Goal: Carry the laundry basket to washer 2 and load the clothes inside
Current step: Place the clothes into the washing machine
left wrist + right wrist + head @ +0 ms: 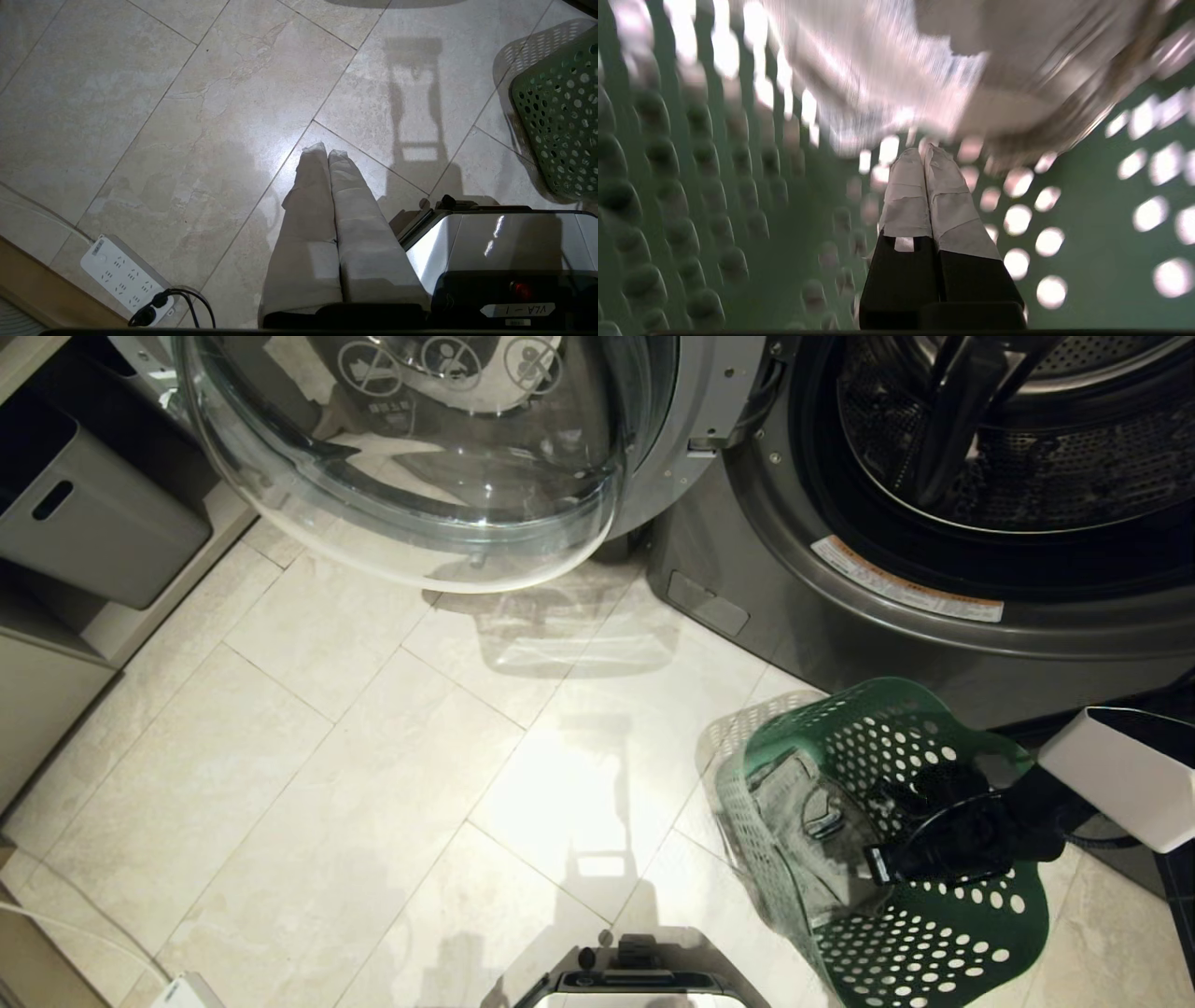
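The dark green laundry basket [934, 933] stands upright on the tiles, just in front of a dark grey washer [840, 616]. No number label shows on the washer. Its drum [1027, 439] is open and its glass door [420, 523] is swung out to the left. The pale denim clothes [803, 840] are lying in the bottom of the basket. My right gripper [882, 863] reaches inside the basket [1087, 233]. It is shut [924, 151], with its taped tips at the edge of the clothes [887, 70]. My left gripper [327, 151] is shut over bare floor.
The open door hangs over the floor at the upper left. Grey storage bins [84, 523] sit on a shelf at the far left. A white power strip [124, 275] with a black cable lies by the wall. My base [644, 980] is at the near edge.
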You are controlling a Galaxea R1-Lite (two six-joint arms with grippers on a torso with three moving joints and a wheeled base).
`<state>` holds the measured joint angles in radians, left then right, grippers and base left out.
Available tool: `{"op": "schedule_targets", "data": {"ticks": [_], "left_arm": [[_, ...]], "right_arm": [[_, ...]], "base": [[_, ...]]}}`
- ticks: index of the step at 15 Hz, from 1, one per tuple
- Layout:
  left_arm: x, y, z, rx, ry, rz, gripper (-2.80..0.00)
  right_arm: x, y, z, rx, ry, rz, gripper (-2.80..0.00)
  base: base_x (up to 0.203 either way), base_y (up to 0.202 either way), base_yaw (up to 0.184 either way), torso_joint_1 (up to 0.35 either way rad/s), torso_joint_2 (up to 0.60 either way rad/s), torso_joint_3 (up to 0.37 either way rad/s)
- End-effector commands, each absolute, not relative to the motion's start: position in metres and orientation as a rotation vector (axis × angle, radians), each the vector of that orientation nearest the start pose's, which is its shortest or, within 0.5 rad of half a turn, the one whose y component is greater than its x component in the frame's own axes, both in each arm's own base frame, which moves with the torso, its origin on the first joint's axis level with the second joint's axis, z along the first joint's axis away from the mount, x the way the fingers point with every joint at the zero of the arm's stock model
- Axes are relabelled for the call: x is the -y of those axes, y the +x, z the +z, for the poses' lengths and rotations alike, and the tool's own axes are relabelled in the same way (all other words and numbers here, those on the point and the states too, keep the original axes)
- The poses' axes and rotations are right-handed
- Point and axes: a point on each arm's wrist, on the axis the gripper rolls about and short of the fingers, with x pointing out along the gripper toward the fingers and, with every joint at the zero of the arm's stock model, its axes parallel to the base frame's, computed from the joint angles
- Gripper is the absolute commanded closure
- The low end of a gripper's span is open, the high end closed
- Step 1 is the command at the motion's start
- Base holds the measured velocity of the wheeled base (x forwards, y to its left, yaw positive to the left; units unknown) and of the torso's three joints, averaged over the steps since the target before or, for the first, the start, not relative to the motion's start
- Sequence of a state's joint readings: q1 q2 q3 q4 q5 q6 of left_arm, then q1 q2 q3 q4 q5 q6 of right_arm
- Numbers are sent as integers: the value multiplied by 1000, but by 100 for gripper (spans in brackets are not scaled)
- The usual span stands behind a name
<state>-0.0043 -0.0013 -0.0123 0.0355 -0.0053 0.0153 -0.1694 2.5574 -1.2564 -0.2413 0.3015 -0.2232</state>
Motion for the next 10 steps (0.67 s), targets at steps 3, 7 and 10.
{"op": "schedule_targets", "data": {"ticks": [3,7,10], "left_arm": [[0,-24,75,-24,15,-11,0],[0,-24,75,-24,15,-9,0],[0,-24,75,-23,15,-11,0]], "right_arm": [[60,393,-96,-1101,67,267,0],[60,399,-111,-1066,59,269,-280],[49,406,-119,-989,7,319,-280]], "base": [[0,0,0,0,0,0],[0,0,0,0,0,0],[0,0,0,0,0,0]]}}
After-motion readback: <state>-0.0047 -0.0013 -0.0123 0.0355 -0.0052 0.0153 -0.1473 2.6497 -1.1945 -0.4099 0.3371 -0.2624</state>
